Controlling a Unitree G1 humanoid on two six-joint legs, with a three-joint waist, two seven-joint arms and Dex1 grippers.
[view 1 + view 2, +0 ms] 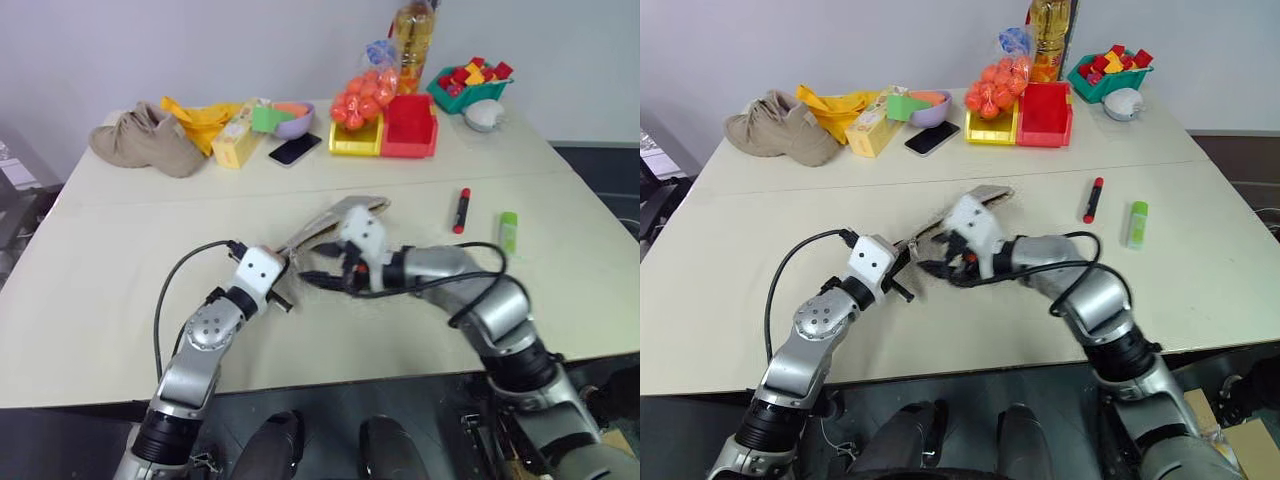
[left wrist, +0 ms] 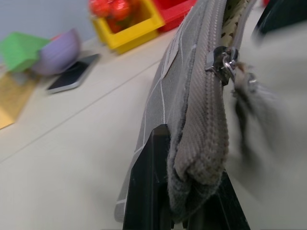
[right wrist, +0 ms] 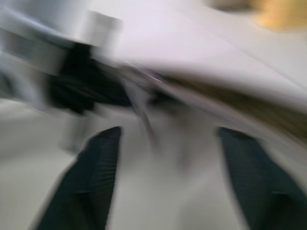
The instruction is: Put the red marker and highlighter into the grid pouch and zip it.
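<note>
The grid pouch (image 1: 340, 218), grey with thin white lines, is lifted off the table by its near end, its zipper edge up. My left gripper (image 2: 192, 201) is shut on the pouch's near end; the zipper pull (image 2: 223, 60) sits further along the edge. My right gripper (image 3: 165, 187) is open just beside the zipper edge, close to the left gripper (image 1: 283, 287), with nothing clamped between its fingers (image 3: 91, 182). The red marker (image 1: 461, 210) and the light-green highlighter (image 1: 508, 231) lie on the table to the right of the pouch.
Along the table's far side are a beige cap (image 1: 145, 140), a yellow cloth, a purple bowl, a phone (image 1: 294, 150), a yellow bin with orange balls (image 1: 358, 120), a red bin (image 1: 410, 125), a bottle and a teal tray of blocks (image 1: 470, 85).
</note>
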